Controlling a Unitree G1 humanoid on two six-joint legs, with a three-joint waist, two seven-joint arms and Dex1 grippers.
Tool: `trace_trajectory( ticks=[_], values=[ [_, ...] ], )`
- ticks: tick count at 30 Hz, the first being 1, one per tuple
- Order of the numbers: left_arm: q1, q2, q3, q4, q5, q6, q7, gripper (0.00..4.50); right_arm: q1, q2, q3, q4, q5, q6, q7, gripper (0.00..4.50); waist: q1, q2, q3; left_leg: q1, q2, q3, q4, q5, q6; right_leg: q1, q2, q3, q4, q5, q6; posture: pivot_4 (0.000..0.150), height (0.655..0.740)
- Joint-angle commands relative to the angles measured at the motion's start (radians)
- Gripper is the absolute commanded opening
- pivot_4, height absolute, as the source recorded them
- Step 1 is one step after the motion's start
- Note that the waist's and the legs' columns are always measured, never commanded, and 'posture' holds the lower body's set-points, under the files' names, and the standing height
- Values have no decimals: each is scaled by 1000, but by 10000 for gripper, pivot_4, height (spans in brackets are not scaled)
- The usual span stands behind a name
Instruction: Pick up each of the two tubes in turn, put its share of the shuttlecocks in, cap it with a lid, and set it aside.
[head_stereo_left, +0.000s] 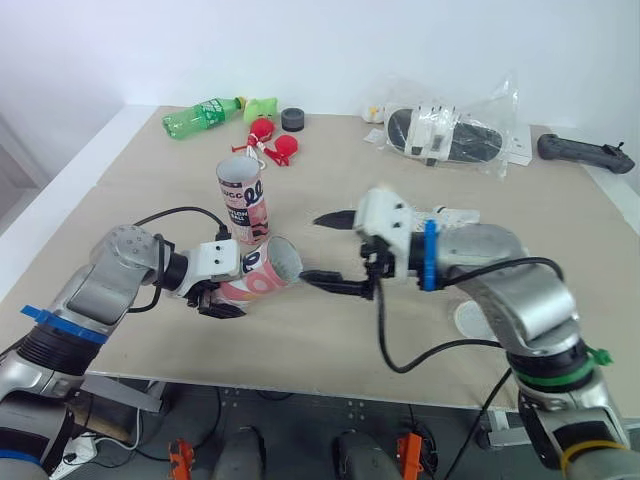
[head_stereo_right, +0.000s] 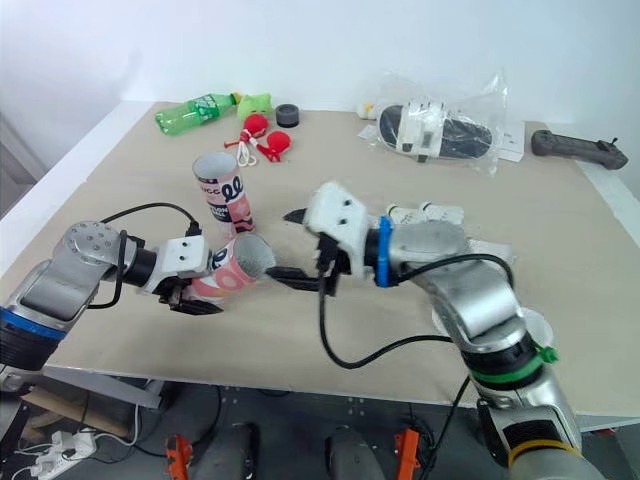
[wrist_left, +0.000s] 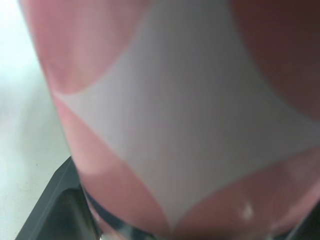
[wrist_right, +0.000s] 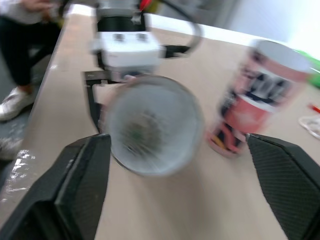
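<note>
Left wrist view: clamped tube (wrist_left: 190, 125) masks most of the left gripper (head_stereo_left: 228, 297).

**Table count**

You have two tubes, the tilted tube (head_stereo_left: 262, 272) and the upright tube (head_stereo_left: 243, 200). You also have one green bottle (head_stereo_left: 200, 117), two red toys (head_stereo_left: 285, 147), one black round piece (head_stereo_left: 292, 118), one clear plastic bag (head_stereo_left: 455, 130), one black handle (head_stereo_left: 585, 152), and two grippers, the left gripper (head_stereo_left: 228, 295) and the right gripper (head_stereo_left: 312, 248).

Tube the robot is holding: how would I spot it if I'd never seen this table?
Start at the tan table, then find the left end effector near its front edge. The pink-and-white tube it grips is tipped sideways, unlike the other tube standing upright behind it.
</note>
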Motion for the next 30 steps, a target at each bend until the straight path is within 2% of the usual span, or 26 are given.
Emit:
trace_trajectory(
  ticks=[1,3,6,10,14,19,30],
  values=[
    [12,-17,-18,2,1,2,1,33037,112,-20,-191,-103,62,70,-98,44553,0,0,0,0,0,0,0,0,0,0,0,0,0,0,0,1500,7400],
    [14,-19,-19,5,1,0,1,33037,185,-26,-227,-122,38,96,-158,44553,2,0,-1,0,0,0,0,0,0,0,0,0,0,1,0,1500,7400],
    [16,-24,-17,10,-1,3,1,33037,278,19,-185,-83,-92,107,-331,44553,2,0,-1,0,0,-1,0,0,0,1,0,-2,0,-1,-1,1500,7400],
    [14,-31,-18,18,1,2,2,33037,296,111,-147,9,-173,101,-487,44553,0,1,-1,0,0,0,0,0,0,0,0,0,0,0,-1,1500,7400],
    [22,-35,-16,5,-4,13,7,33037,247,241,-108,159,-228,28,-591,44553,-1,1,-1,1,0,1,0,1,1,0,0,1,0,-1,-4,1500,7400],
    [31,-36,-6,-2,-1,18,12,33037,164,340,-100,368,-273,-89,-649,44553,0,2,-1,0,0,1,0,1,1,0,0,1,0,0,-2,1500,7400],
    [69,-36,16,-63,-5,58,33,33037,-38,427,-80,810,-375,-347,-684,44553,-4,2,0,1,0,0,-1,1,1,0,0,0,0,1,0,1500,7400]
  ],
)
